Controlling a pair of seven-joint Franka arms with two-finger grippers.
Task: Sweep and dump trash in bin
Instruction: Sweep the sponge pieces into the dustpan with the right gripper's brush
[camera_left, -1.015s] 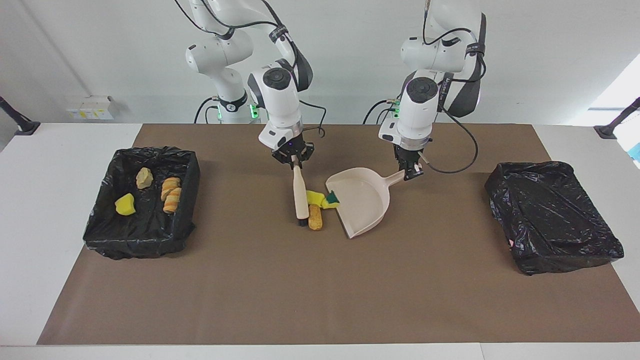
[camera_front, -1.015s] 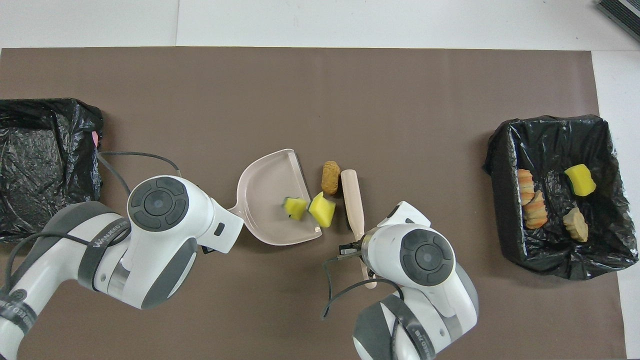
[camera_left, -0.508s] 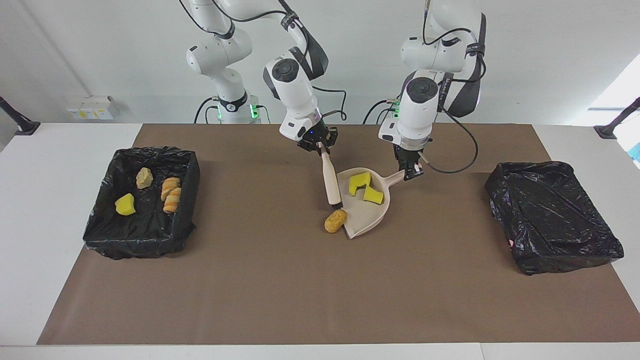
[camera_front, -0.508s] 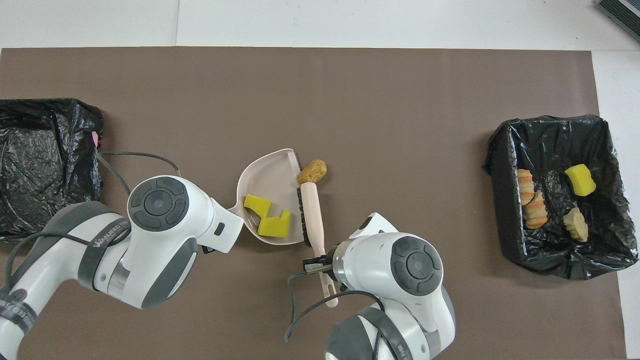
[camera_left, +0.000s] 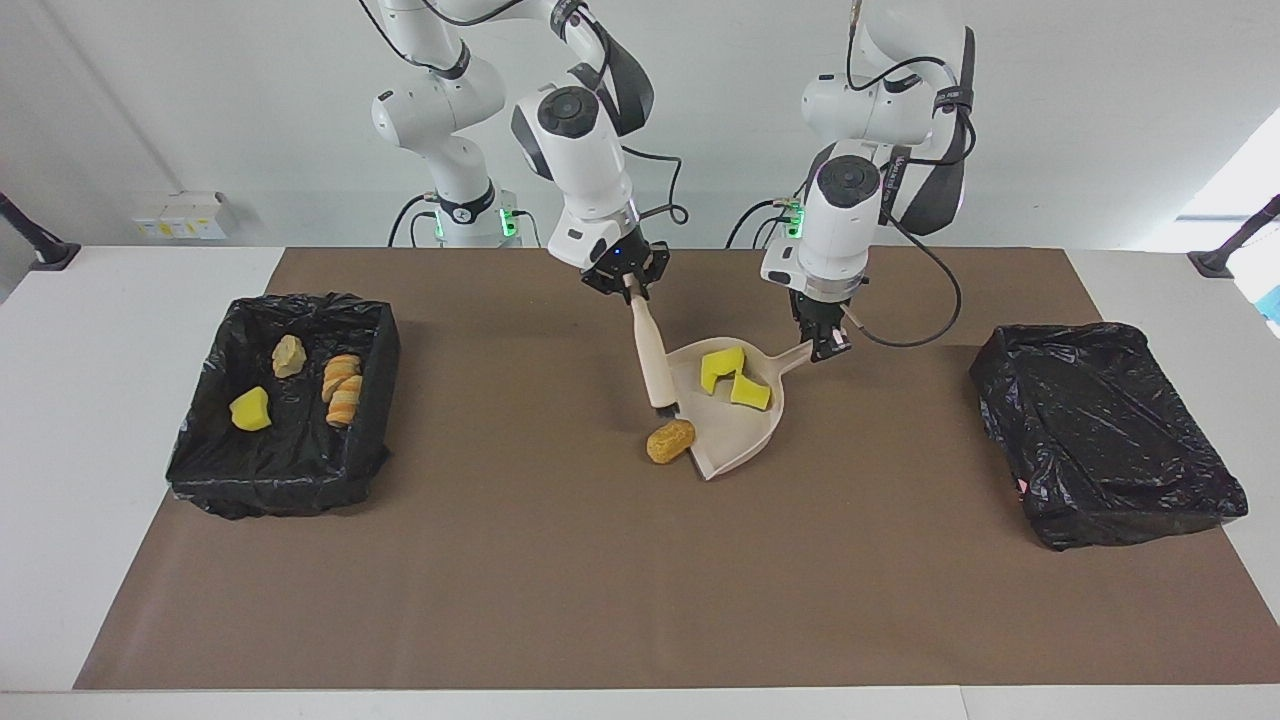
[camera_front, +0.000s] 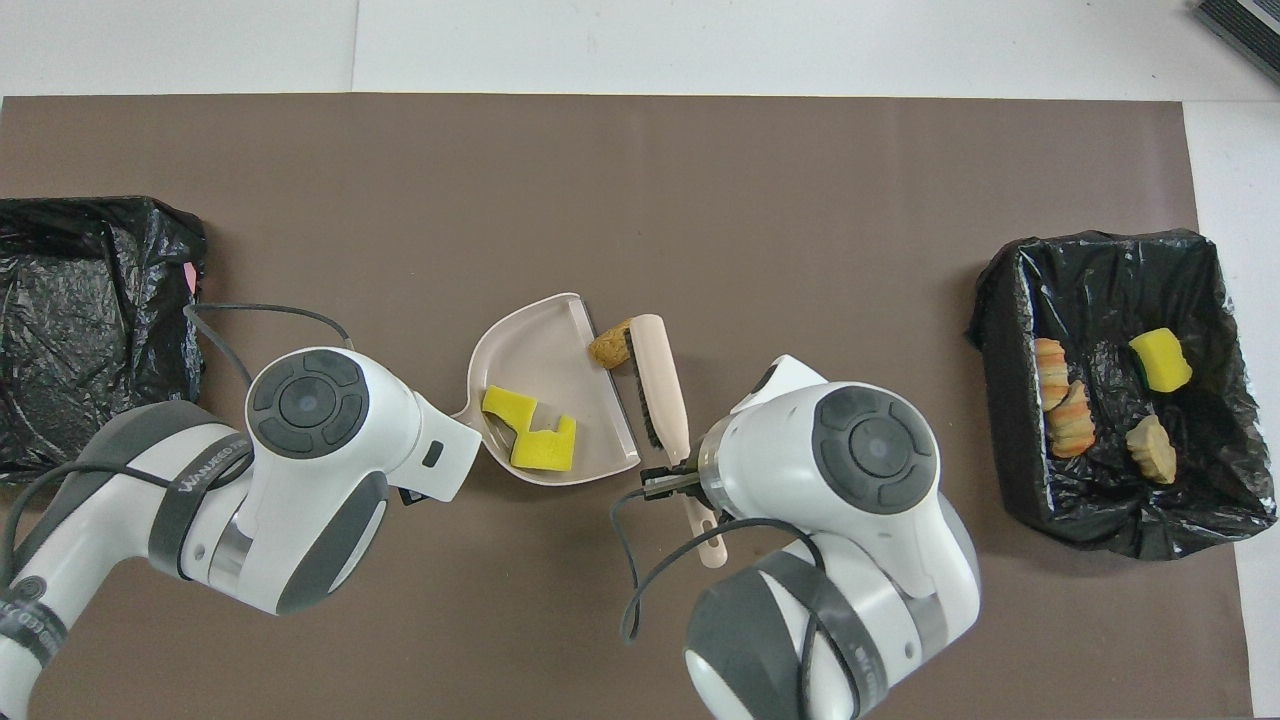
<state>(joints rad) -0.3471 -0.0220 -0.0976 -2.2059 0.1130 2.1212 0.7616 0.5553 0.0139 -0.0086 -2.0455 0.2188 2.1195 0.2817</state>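
beside dustpan lip, bread chunk, below right hand gripping brush

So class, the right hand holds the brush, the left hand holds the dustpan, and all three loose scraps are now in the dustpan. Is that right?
Not quite. Only the two yellow sponge pieces lie in the dustpan. The brown bread chunk is on the mat beside its open edge, as the facing view shows. The right hand does hold the brush, the left hand the dustpan.

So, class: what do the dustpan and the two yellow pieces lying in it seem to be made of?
Dustpan: probably moulded plastic, smooth beige with a soft sheen and thin raised rim. Yellow pieces: likely sponge foam, matte, cut in blocky shapes.
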